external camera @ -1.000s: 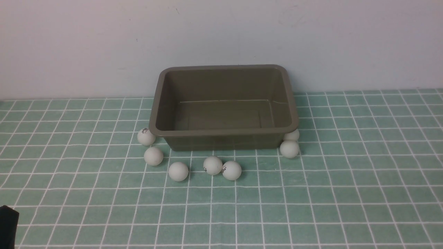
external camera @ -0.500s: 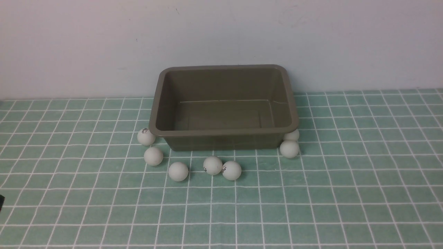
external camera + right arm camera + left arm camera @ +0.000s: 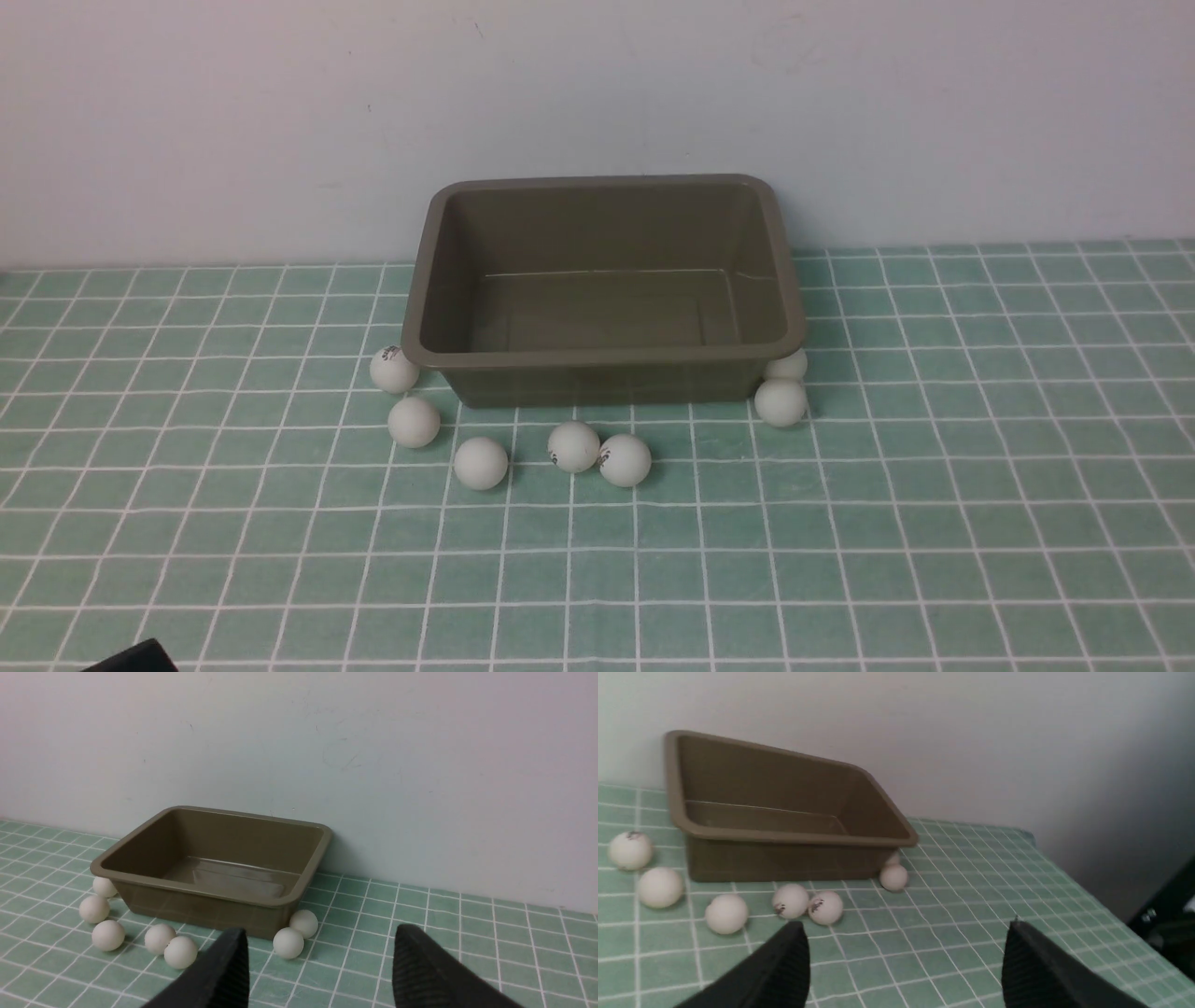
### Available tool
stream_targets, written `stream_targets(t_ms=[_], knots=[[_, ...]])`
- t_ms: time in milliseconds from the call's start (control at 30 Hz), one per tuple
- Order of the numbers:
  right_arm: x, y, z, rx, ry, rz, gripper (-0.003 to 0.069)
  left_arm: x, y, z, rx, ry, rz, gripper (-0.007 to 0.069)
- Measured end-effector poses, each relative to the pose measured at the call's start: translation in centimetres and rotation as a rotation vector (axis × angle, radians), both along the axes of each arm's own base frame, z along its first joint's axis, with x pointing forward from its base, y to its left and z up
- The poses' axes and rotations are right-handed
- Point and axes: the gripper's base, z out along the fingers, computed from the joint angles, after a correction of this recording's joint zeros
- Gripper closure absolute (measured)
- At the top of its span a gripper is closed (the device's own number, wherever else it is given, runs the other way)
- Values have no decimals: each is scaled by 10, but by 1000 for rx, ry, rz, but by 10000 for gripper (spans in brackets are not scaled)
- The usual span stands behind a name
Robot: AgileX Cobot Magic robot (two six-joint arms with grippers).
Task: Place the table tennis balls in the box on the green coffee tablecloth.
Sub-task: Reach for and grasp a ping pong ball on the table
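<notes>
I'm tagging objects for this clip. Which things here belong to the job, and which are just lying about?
Job: seven table tennis balls, box, green tablecloth.
Not part of it: only the wall behind.

Green tablecloth [image 3: 934, 485] — box [image 3: 607, 381], perhaps seven balls [image 3: 481, 463]

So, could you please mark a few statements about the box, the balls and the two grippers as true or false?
1. The box has nothing in it. True.
2. Seven table tennis balls lie on the green coffee tablecloth. True.
3. The left gripper is shut on a ball. False: its jaws stand apart with nothing between them.
4. Every ball lies off the box's left side. False: two of them sit by its right front corner.
5. The right gripper is open and empty. True.
</notes>
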Motion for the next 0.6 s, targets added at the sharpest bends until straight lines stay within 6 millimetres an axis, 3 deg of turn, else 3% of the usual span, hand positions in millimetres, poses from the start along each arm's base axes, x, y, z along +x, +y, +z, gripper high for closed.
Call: stream_targets(t_ms=[167, 367, 600], knots=[[4, 3, 1, -12, 3, 39, 274, -4, -1, 9, 113, -32, -30, 180], [8, 10, 5, 0, -7, 117, 274, 21, 12, 23, 341, 95, 60, 254], [15, 14, 6, -19, 0, 154, 274, 57, 26, 29, 593, 229, 72, 251]])
